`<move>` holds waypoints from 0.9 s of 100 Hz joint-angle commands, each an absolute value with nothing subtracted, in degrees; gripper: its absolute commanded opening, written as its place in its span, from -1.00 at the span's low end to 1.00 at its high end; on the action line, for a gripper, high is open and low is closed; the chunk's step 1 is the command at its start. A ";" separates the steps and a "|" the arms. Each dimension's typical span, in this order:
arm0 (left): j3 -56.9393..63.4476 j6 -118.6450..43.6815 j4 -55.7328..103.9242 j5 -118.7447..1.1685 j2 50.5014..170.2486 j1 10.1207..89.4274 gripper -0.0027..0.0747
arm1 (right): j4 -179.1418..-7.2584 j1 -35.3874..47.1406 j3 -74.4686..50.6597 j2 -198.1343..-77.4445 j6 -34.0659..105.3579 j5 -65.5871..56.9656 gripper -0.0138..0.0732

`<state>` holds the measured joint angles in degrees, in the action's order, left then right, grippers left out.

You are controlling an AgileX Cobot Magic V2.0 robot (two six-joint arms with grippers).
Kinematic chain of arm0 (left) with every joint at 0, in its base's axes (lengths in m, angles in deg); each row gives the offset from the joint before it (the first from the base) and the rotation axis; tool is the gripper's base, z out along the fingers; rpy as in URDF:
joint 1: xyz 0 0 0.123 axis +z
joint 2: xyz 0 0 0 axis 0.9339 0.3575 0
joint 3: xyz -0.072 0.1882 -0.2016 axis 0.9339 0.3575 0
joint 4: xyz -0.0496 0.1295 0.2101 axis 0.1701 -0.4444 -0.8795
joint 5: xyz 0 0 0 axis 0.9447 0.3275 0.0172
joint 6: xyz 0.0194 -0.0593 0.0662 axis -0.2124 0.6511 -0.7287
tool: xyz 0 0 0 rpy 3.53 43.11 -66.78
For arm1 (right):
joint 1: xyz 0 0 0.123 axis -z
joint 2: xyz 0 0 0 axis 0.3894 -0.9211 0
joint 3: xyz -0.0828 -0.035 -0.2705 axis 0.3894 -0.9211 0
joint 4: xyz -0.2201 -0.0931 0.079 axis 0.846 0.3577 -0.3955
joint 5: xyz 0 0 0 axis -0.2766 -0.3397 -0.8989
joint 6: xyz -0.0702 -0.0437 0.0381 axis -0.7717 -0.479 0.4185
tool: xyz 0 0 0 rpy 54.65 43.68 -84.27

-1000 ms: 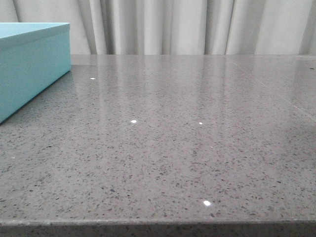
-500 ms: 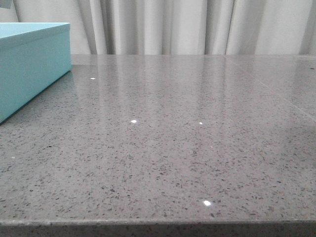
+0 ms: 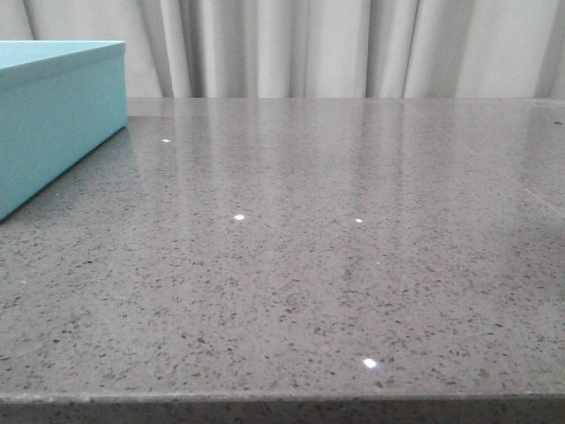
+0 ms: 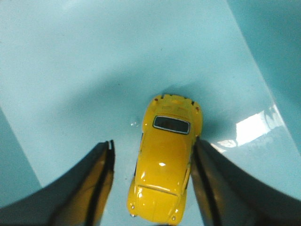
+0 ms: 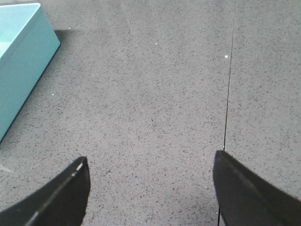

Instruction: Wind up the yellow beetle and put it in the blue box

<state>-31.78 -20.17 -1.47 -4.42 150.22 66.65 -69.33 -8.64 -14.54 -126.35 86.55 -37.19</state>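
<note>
Box (image 3: 53, 115) sat at the table's (image 3: 309, 265) left edge. Inside it, the left gripper (image 4: 153, 183) was spread, beetle (image 4: 165, 157) lying on the box floor between the fingers: one finger (image 4: 209, 183) looked right against its side, the other (image 4: 96, 181) stood clear. Right gripper (image 5: 150, 188) hung wide open over bare table, box off to one side of it.
</note>
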 commanded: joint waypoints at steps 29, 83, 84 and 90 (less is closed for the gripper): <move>-33.19 -19.54 3.17 -5.75 135.89 66.84 -0.98 | -66.39 -8.68 -13.12 -125.10 84.07 -35.24 -0.28; -9.36 -19.54 12.29 -20.35 110.85 66.84 -0.98 | -58.83 -8.68 -20.84 -111.53 82.96 -33.51 -0.84; -8.57 -19.54 12.42 -20.53 110.45 66.84 -0.98 | -58.82 -8.68 -21.31 -111.08 82.96 -33.39 -0.84; -5.31 -19.54 13.27 -22.50 107.06 66.84 -0.98 | -58.40 -8.68 -23.34 -109.20 82.96 -31.66 -0.84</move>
